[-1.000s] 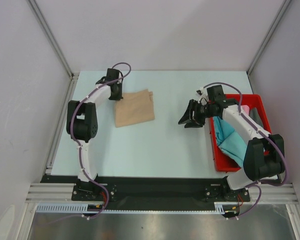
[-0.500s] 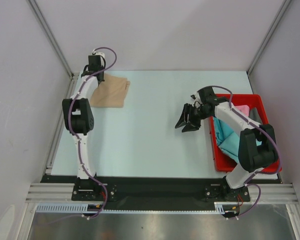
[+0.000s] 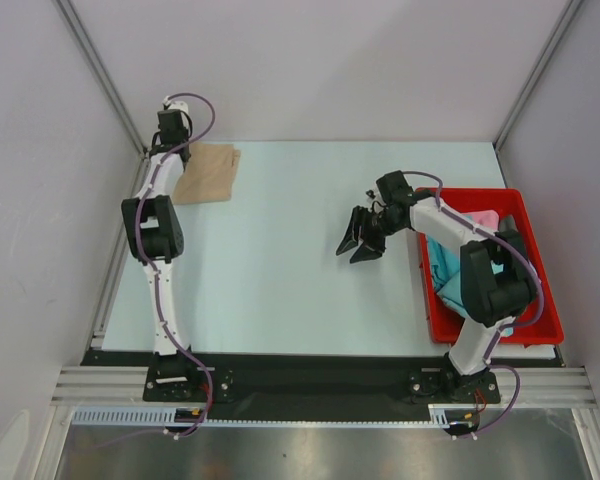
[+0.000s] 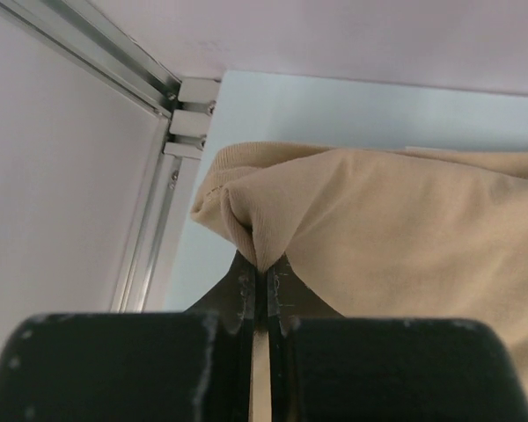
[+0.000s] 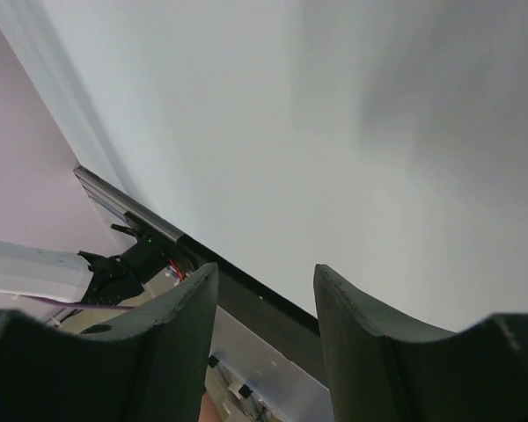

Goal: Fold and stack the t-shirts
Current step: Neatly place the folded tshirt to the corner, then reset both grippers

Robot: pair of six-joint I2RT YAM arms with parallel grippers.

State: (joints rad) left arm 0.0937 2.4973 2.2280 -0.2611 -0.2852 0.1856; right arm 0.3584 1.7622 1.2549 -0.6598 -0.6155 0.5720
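Observation:
The folded tan t-shirt point(image 3: 208, 172) lies at the table's far left corner. My left gripper point(image 3: 177, 152) is shut on its left edge; the left wrist view shows a pinched fold of tan t-shirt point(image 4: 405, 229) between the closed fingertips of my left gripper point(image 4: 264, 265). Over the bare table middle, my right gripper point(image 3: 359, 241) hangs open with nothing in it. Seen from the right wrist, the right gripper point(image 5: 264, 274) has only table surface between its fingers. A teal t-shirt point(image 3: 448, 272) and a pink t-shirt point(image 3: 484, 217) lie in the red bin.
The red bin point(image 3: 521, 202) stands at the table's right side, under my right arm. A metal frame rail point(image 4: 150, 88) and the white wall close in the far left corner beside the tan shirt. The table's near edge point(image 5: 246, 290) shows below the right fingers.
My left gripper has dragged the tan t-shirt from the left-middle of the table back to the far left corner. My right gripper has drifted a little left, still open.

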